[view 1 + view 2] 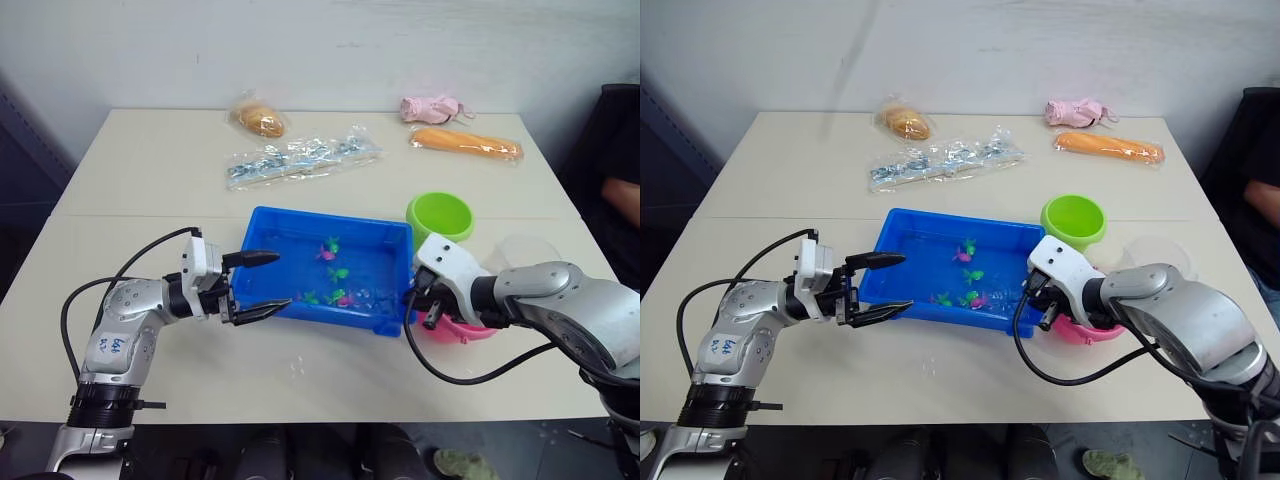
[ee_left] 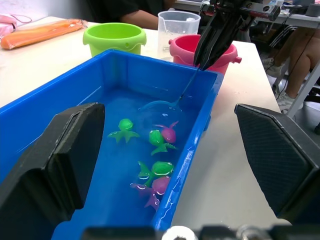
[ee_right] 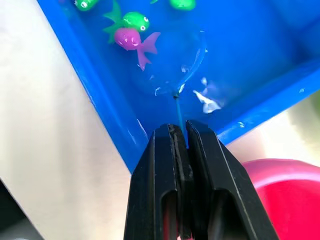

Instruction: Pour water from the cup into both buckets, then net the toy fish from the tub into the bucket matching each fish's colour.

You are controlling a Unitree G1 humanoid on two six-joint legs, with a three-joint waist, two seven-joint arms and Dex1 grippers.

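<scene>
The right gripper [image 3: 180, 135] pinches the small blue-rimmed net [image 3: 172, 62], dipped in the bright blue plastic tub [image 1: 392, 240]. Fishing step: next, scoop the tiny pink fish [image 3: 131, 40]. The left gripper [image 1: 262, 285] gapes wide.

One blue tub [image 2: 200, 107], two buckets, green [image 2: 114, 37] and pink [image 2: 181, 46], one clear cup [image 2: 176, 25], one net [image 3: 172, 67], and about six toy fish [image 2: 152, 160].

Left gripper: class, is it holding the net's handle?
No. The left gripper is open and empty beside the tub; the right gripper pinches the net handle.
</scene>
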